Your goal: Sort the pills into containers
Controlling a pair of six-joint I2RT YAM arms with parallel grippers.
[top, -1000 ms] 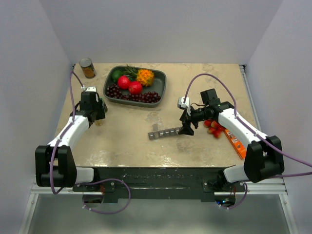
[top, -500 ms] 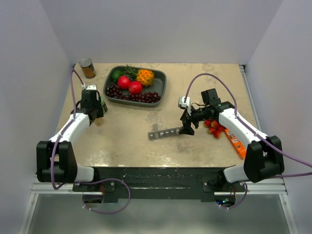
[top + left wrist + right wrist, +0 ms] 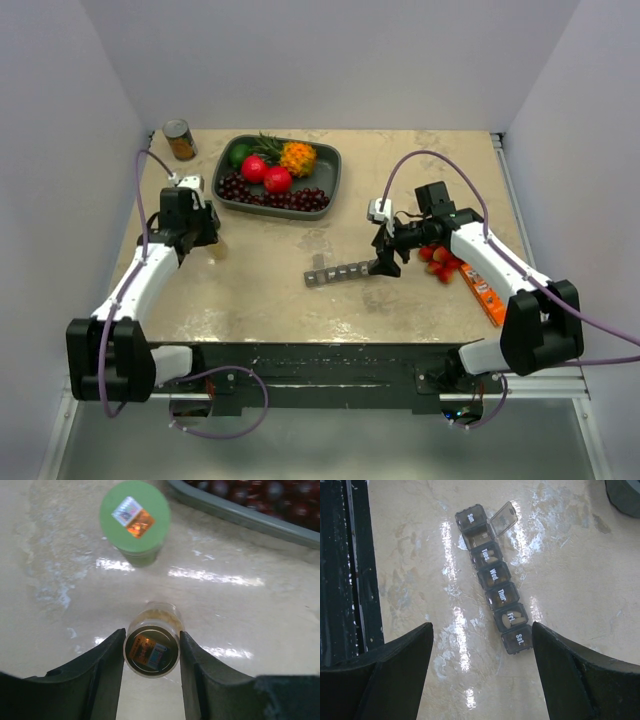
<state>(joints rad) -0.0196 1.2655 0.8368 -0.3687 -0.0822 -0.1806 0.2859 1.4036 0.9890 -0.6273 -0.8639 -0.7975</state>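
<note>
The containers are a grey pill strip (image 3: 495,577) marked Sun to Sat, lying on the table (image 3: 338,272). One lid near the Sun end stands open, and pale pills show in the Fri compartment (image 3: 512,618). My right gripper (image 3: 481,630) is open wide and empty, hovering just above the strip's Sat end (image 3: 385,265). My left gripper (image 3: 151,635) is shut on a small clear pill bottle (image 3: 151,650) with yellowish pills inside, held low over the table at the left (image 3: 205,238). A green cap (image 3: 135,517) stands just beyond the bottle.
The dark grey fruit tray (image 3: 335,170) is at the back, and its rim shows in the left wrist view (image 3: 240,515). A tin can (image 3: 179,139) is in the back left corner. Red strawberries (image 3: 437,262) and an orange packet (image 3: 482,290) lie under the right arm.
My left arm has risen a little, and its gripper has closed on the bottle. The right gripper has stayed over the strip's end.
</note>
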